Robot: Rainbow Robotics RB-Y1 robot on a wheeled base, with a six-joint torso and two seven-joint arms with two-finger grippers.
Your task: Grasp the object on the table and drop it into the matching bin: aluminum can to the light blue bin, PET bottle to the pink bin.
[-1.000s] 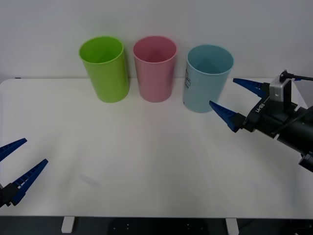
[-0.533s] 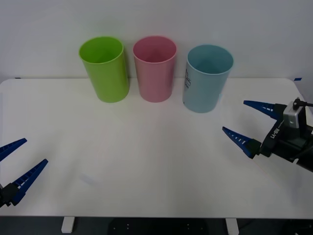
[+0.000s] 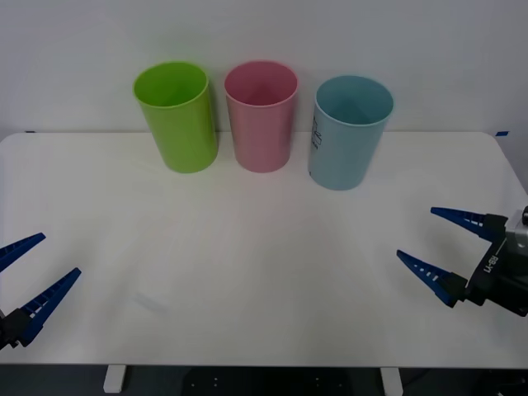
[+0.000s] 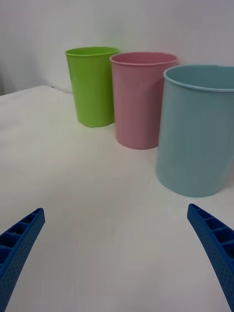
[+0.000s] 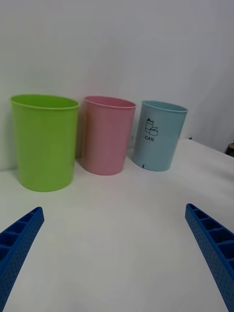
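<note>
Presently, both grippers are held spread and empty over the table (image 3: 264, 272).
The right gripper (image 3: 450, 252) is set near the blue bin (image 3: 351, 132); the left gripper (image 3: 29, 276) is parked at the left edge; the can cannot be seen on the table.

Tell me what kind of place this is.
Probably a lab bench set up for a recycling-sorting test: a white table against a bare wall, with lime green, pink and CAN-labelled light blue bins.

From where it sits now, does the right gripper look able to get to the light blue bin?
Probably yes. The right gripper hangs open over the table's near right side, and the bare tabletop between it and the light blue bin holds nothing. The pink bin stands off to the bin's other side.
</note>
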